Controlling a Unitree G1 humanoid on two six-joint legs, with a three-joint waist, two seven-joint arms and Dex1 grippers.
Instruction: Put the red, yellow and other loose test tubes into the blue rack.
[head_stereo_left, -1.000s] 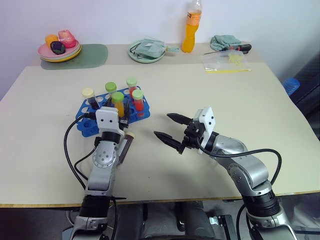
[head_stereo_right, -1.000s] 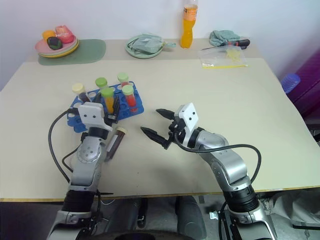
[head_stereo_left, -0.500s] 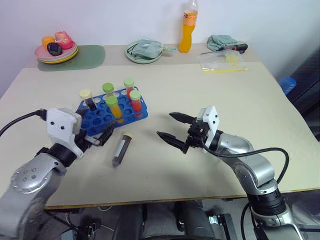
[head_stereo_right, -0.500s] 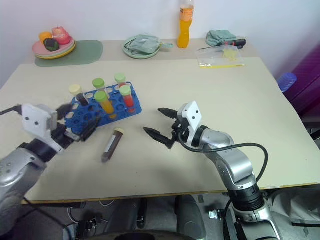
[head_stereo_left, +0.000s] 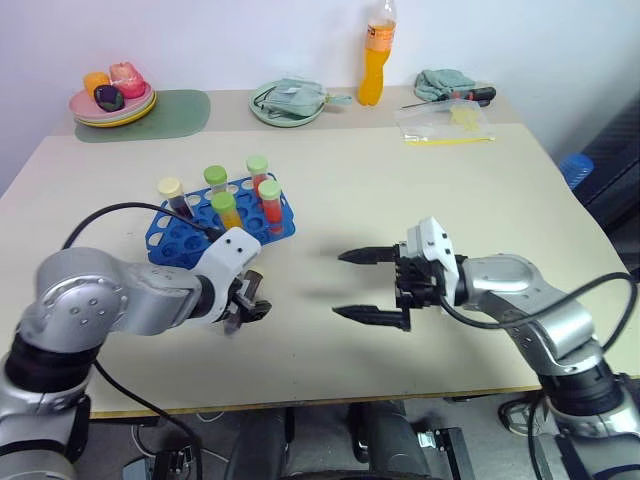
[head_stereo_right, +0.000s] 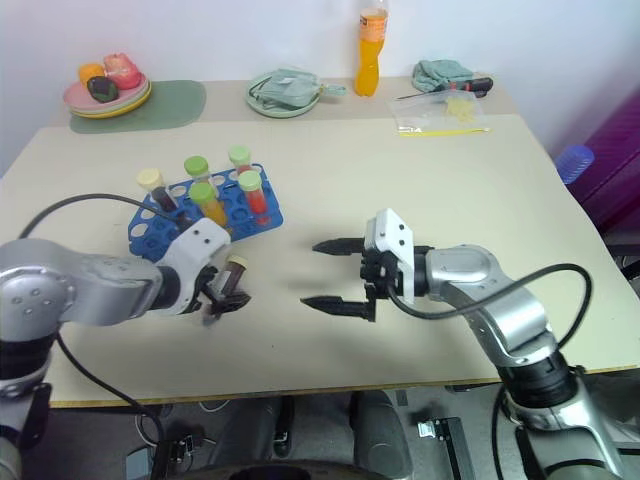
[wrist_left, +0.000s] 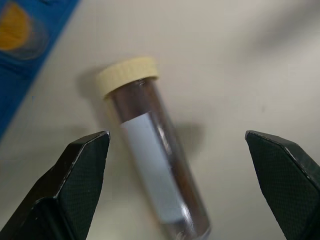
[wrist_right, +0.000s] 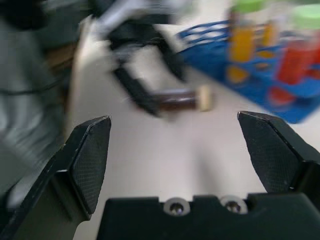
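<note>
Two claws spread, empty | left claw (wrist_left: 175, 190) straddles loose brown tube (wrist_left: 152, 160) beside blue rack (head_stereo_left: 190, 235)

I get bright, even light on the counter (head_stereo_left: 400, 190), with soft shadows under both arms. My right wrist view is blurred, the rack (wrist_right: 280, 85) smeared. The left wrist view is soft around the tube (wrist_left: 155, 160).

The left gripper (wrist_left: 177, 165) has swung round from beside the blue rack (head_stereo_left: 190, 236) to straddle the dark tube (wrist_left: 152, 155), jaws apart. The right gripper (head_stereo_left: 365, 285) has turned so its fingers point toward the left gripper.
</note>
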